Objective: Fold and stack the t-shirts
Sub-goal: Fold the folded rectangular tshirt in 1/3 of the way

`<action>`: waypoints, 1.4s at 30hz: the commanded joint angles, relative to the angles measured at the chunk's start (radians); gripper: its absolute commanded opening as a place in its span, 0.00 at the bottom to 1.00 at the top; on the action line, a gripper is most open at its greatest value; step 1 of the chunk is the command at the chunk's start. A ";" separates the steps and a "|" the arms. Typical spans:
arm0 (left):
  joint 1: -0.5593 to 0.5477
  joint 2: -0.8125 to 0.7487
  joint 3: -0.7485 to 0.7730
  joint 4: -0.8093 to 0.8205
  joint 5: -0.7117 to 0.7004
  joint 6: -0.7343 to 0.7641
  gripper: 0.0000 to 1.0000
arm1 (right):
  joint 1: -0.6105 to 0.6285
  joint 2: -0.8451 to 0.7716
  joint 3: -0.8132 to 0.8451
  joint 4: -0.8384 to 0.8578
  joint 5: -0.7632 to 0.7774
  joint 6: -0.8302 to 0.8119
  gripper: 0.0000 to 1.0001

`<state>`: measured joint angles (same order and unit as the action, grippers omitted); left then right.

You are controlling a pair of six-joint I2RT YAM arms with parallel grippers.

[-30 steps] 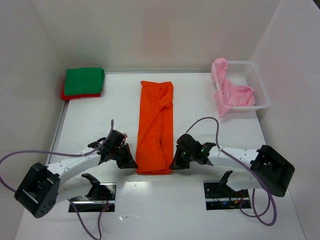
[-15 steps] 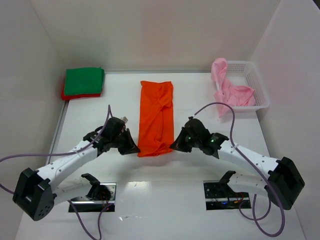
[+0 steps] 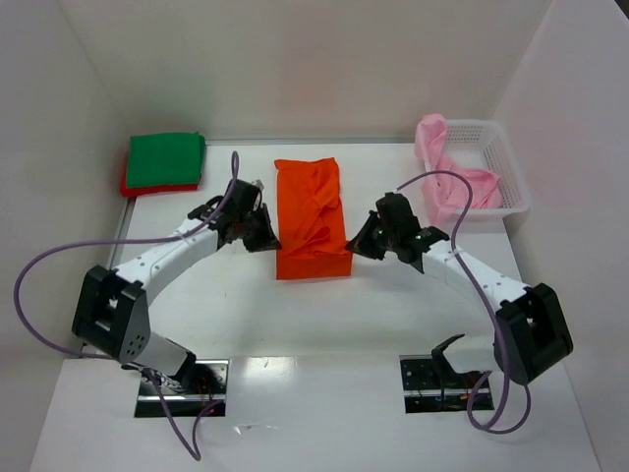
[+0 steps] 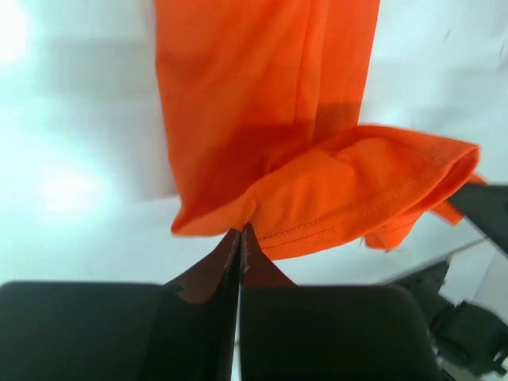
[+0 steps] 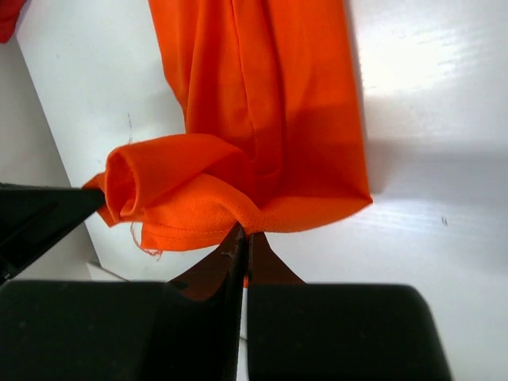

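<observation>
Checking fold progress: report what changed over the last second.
The left gripper and right gripper, shut on the near hem of the orange t-shirt, carried it toward the far end, folding it over. The green t-shirt, red t-shirt, pink t-shirt and basket stayed put.

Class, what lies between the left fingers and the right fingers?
The orange t-shirt, its near hem pinched by the left fingers and the right fingers; the top view shows it.

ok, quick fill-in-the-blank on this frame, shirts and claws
The left claw and the right claw are shut on the middle t-shirt, which is ____.
The green t-shirt lies on a ____ one.
The pink t-shirt spills out of the white ____.
Missing: orange; red; basket.
</observation>
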<state>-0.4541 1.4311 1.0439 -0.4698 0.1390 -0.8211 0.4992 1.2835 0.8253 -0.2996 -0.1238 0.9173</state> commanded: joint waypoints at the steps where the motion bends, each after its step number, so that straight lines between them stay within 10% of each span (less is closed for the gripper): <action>1: 0.035 0.096 0.102 0.026 0.031 0.108 0.00 | -0.028 0.077 0.084 0.075 -0.016 -0.051 0.00; 22: 0.192 0.480 0.393 0.048 0.157 0.240 0.02 | -0.126 0.496 0.359 0.159 -0.097 -0.130 0.02; 42: 0.224 0.548 0.511 0.083 0.171 0.280 0.06 | -0.185 0.527 0.419 0.212 -0.068 -0.149 0.05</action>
<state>-0.2409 1.9942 1.5055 -0.4049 0.3019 -0.5762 0.3218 1.8240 1.1904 -0.1352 -0.2180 0.7895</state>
